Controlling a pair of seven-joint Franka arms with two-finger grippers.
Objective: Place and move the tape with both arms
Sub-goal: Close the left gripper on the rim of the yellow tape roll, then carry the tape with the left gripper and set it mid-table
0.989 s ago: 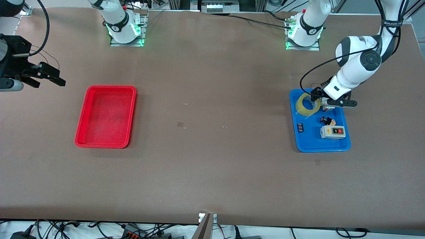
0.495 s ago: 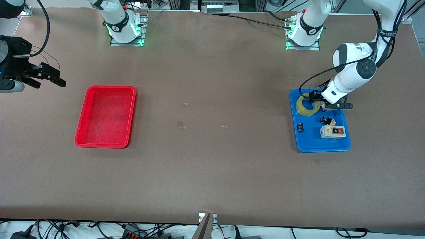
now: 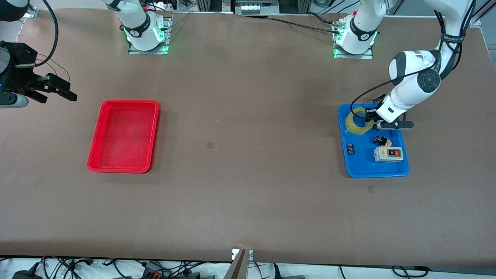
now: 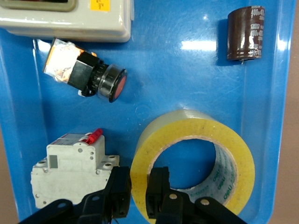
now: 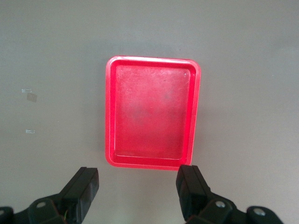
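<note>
The yellow tape roll (image 3: pixel 354 124) lies flat in the blue tray (image 3: pixel 364 164), at the tray's end farther from the front camera. My left gripper (image 3: pixel 370 118) is down on it. In the left wrist view the gripper (image 4: pixel 138 186) straddles the tape's (image 4: pixel 233 154) wall, one finger inside the ring and one outside, both pressed against it. My right gripper (image 3: pixel 54 92) is open and empty, held above the table at the right arm's end. In the right wrist view it (image 5: pixel 140 186) hangs beside the red tray (image 5: pixel 152 116).
The blue tray (image 4: pixel 177 60) also holds a white switch box (image 3: pixel 388 154), a red push button (image 3: pixel 381 140), a white circuit breaker (image 4: pixel 74 168) next to the tape, and a brown capacitor (image 4: pixel 245 32). The empty red tray (image 3: pixel 124 135) sits toward the right arm's end.
My left gripper has come down onto the tape roll and now grips its wall. The right arm has stayed in place.
</note>
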